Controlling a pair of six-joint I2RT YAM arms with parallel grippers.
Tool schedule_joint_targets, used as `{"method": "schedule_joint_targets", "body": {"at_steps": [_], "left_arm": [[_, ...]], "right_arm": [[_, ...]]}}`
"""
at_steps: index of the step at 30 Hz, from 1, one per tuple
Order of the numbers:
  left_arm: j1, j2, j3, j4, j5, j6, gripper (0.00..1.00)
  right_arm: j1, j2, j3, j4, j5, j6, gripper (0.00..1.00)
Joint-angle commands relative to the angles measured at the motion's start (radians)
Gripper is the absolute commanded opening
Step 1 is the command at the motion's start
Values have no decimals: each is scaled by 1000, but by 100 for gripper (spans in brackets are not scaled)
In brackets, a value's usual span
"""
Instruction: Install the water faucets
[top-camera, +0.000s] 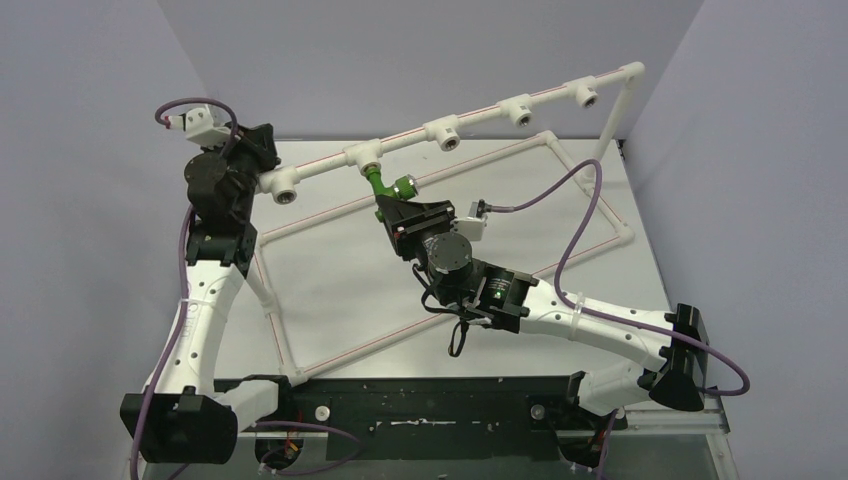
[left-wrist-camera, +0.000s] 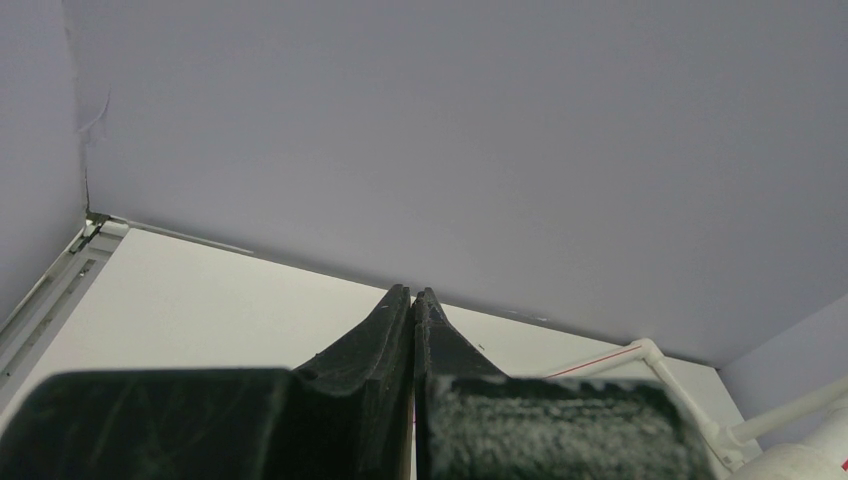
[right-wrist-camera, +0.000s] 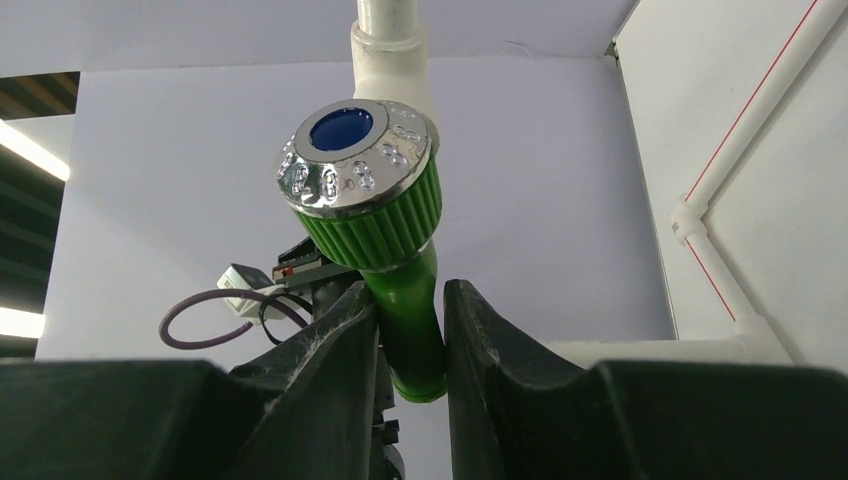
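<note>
Clamping the faucet (right-wrist-camera: 385, 235) by its green neck, the right gripper (right-wrist-camera: 410, 300) holds it just below the tee fitting (top-camera: 362, 155). The threaded end seems to meet the tee's socket. The robot should line the faucet's axis up with the socket and turn under a light push, to avoid cross-threading. Left of the tee, the left gripper (left-wrist-camera: 413, 300) is pinched together on nothing.

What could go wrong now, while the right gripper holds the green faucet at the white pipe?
The right gripper pinches only the smooth spout of the green faucet, so it may slip while turning. The left gripper is shut on nothing, so it does not hold the raised white pipe, which might flex.
</note>
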Motion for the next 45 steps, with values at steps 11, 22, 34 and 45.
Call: {"method": "schedule_joint_targets", "body": {"at_steps": [11,22,34,45], "left_arm": [[15,33,-119,-337,44,14,0],[18,32,-121,-338,45,14,0],[20,28,-124,-335,45,12,0],[20,26,-126,-335,45,12,0]], "right_arm": [[-6,26,-3,53,58,81,0],[-3,33,-2,107,43,12,28],[18,34,2,164,56,-60,51],[41,8,-18,168,101,-89,54]]}}
